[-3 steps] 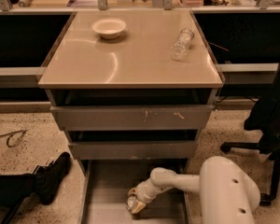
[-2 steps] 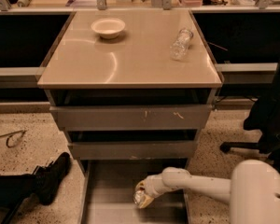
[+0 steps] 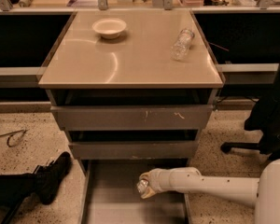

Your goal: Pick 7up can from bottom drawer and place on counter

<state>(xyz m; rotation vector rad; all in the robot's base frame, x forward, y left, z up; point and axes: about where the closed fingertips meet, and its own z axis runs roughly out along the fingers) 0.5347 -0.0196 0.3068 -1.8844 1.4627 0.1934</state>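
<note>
Speckled floor (image 3: 37, 125) surrounds one beige table (image 3: 130, 64) with three drawers under it. Two of them, the top drawer (image 3: 130, 117) and the middle drawer (image 3: 133, 150), are closed. The bottom drawer (image 3: 116, 204) is pulled out toward me.

On the table I count one white bowl (image 3: 109, 27) near the far left corner. One clear plastic bottle (image 3: 182, 44) lies on its side near the far right corner, close to the right edge. I see one can (image 3: 142, 186).

The bottom drawer's front end is cut off by the lower edge of my view, and the white arm (image 3: 210, 190) runs out of view at the lower right. At the left a dark boot (image 3: 53, 176) and leg are cut off by the edge. At the right a dark chair (image 3: 266, 120) shows only in part. I cannot read the can's label.

The hand (image 3: 145, 190) is over the open bottom drawer, below the table's near edge and roughly under its middle. It is clenched on the can. The can sits at the hand's tip, on its left side, inside the drawer's walls. Whether it touches the drawer floor I cannot tell.
</note>
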